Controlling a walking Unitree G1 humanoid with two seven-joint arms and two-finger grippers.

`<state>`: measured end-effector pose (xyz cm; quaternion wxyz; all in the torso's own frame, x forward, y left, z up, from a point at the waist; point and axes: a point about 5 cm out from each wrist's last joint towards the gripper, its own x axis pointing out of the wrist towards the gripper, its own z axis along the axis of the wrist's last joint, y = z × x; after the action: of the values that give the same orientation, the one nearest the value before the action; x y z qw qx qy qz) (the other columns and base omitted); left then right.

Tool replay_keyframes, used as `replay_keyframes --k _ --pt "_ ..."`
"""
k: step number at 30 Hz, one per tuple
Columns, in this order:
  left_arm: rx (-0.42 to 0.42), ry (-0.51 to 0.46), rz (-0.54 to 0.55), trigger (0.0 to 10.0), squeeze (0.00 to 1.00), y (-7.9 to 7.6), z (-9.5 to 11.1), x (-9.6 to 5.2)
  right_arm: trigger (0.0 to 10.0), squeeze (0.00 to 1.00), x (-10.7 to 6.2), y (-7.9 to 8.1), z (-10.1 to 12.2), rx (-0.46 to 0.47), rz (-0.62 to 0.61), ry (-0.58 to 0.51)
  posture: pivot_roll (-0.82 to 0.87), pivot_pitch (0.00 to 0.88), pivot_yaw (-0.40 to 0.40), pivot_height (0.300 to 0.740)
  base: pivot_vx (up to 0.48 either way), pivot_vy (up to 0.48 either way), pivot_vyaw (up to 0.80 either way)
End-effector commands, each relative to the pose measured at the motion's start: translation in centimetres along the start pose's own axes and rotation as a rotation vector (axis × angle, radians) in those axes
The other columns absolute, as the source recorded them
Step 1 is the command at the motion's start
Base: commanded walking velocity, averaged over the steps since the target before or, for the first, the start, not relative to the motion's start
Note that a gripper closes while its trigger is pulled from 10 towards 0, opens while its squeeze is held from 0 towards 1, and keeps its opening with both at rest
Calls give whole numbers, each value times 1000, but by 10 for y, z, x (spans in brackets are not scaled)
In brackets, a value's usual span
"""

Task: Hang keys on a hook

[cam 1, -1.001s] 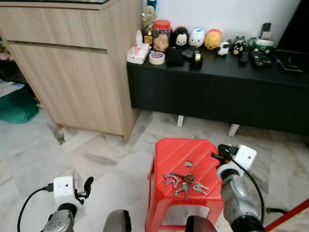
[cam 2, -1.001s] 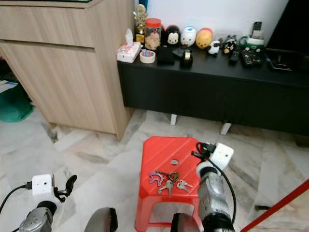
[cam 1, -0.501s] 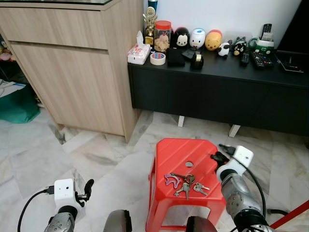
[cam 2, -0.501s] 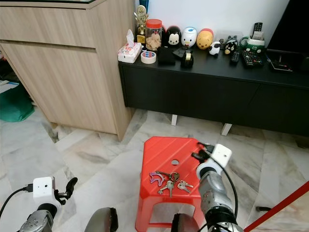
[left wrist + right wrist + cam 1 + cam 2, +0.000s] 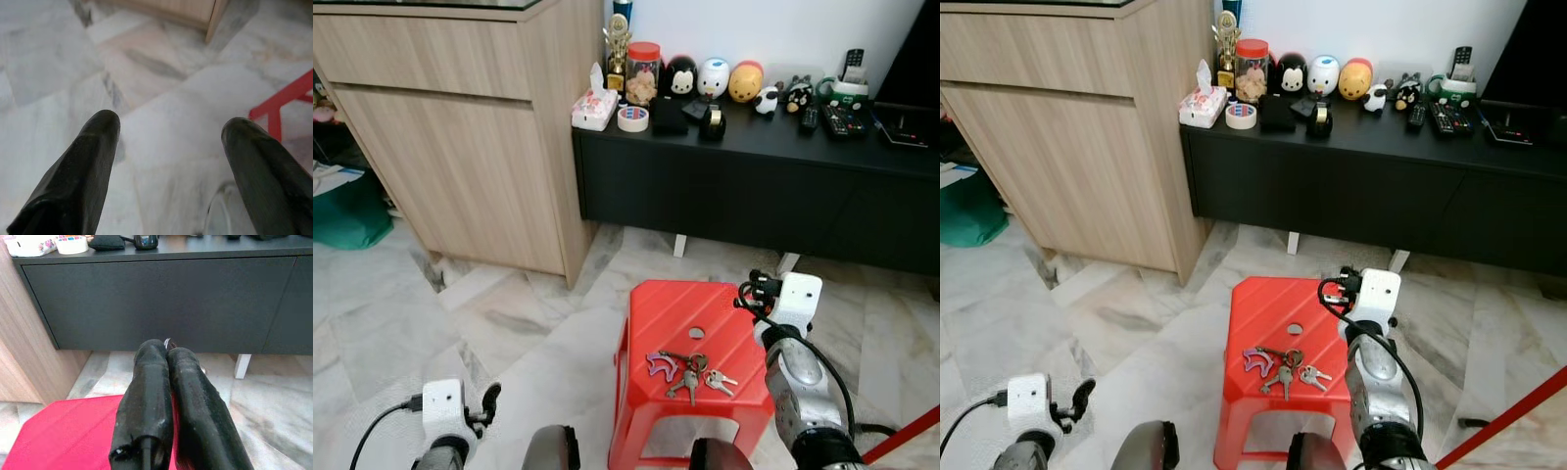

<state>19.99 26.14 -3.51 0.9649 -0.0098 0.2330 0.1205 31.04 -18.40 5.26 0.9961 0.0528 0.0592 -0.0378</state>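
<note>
So we've already got a set of keys in our right pincer here. The other keys (image 5: 689, 370) lie loose on the red stool (image 5: 677, 318), a bunch with a purple fob, near its front edge. Nothing has hold of them.

Our right pincer (image 5: 164, 367) is up over the back right side of the stool, pointing toward the black surface (image 5: 783, 132) with the toy figures and tape rolls. Its two fingers are pressed together and we can see a metal key ring between them. It's close to the other keys but not touching them.

Our left pincer (image 5: 168, 134) hangs low over the marble floor (image 5: 431, 313), fingers spread wide, gripping nothing, well away from the stool.

As for a hook, we can't spot one anywhere in view. So in our judgement this is left: find the hook, hang the keys we're holding.
</note>
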Motion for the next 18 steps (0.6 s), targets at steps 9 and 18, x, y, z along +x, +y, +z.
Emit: replay_keyframes --k 9,18 --pt "-11 136 47 10000 0 7 -25 -8 10000 0 2 -4 3 -10 -13 -24 86 0 -58 698 0 0 0" --pt "16 256 58 10000 0 9 -43 -15 10000 0 3 -6 4 -5 -17 -31 80 0 -49 740 0 0 0"
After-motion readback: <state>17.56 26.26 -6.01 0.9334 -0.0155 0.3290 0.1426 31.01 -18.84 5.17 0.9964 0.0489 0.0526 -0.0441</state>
